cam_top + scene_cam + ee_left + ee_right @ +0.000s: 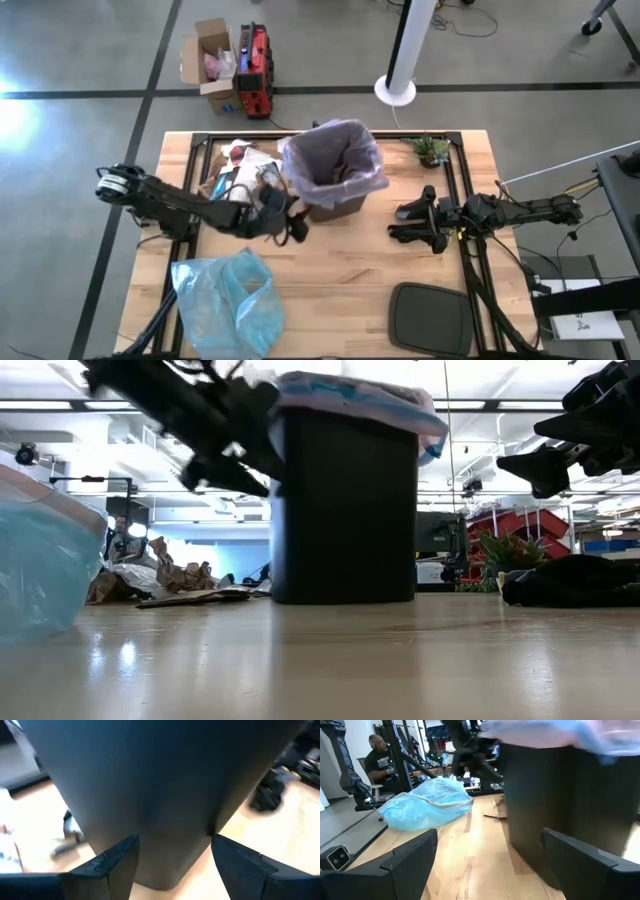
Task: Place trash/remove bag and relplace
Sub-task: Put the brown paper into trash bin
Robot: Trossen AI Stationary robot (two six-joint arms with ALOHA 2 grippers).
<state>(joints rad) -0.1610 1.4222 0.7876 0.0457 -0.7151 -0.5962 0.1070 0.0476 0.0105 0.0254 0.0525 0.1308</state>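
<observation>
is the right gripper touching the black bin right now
Apart. In the high view, bare table shows between the right gripper, fingers open, and the black bin. The low view also shows it clear of the bin's side.

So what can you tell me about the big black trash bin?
The black bin stands upright near the middle of the wooden table, toward its far side. It looks like smooth dark plastic, narrowing toward its base. A thin pale lavender bag lines it, folded over the rim with blue drawstring showing. Something brown lies inside. The left gripper is open beside its wall, not holding it. Cardboard and paper trash lies next to it.
</observation>
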